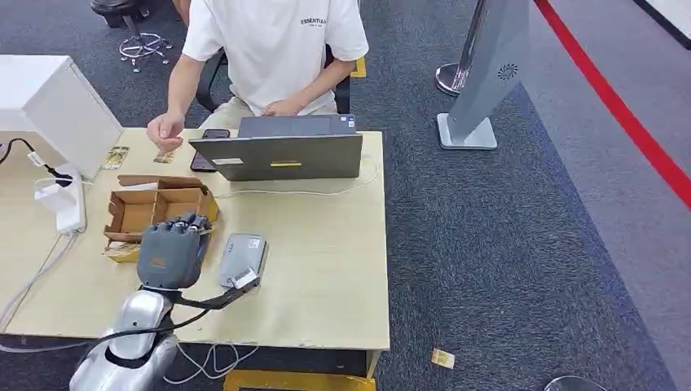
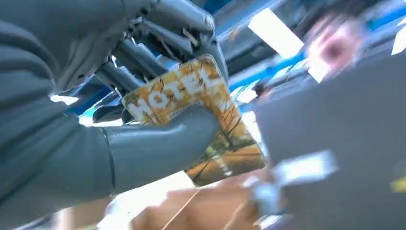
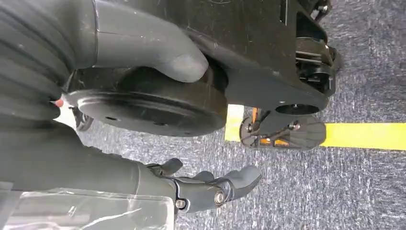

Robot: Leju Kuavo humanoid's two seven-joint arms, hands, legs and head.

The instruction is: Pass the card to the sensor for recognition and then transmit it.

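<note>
Slippage is the main risk: the left hand (image 1: 169, 254) pinches the card (image 2: 201, 115) between thumb and fingers beside the cardboard box (image 1: 155, 208); the grey sensor (image 1: 242, 259) lies at its three o'clock, and a tilt could spoil the read. The right hand (image 3: 210, 189) hangs slack, holding nothing.

Your head view looks forward and down from high on the robot onto the counter (image 1: 326, 269), with the left hand (image 1: 169, 252) coming in from below and a laptop (image 1: 281, 155) at the far edge. Your left wrist view sits very close behind that same hand (image 2: 95, 139), turned and blurred, facing across toward the laptop's grey back (image 2: 344, 143); these two views share the hand and the laptop. Your right wrist view hangs close behind the right hand (image 3: 143, 182), facing down at the carpet floor (image 3: 344, 191).
</note>
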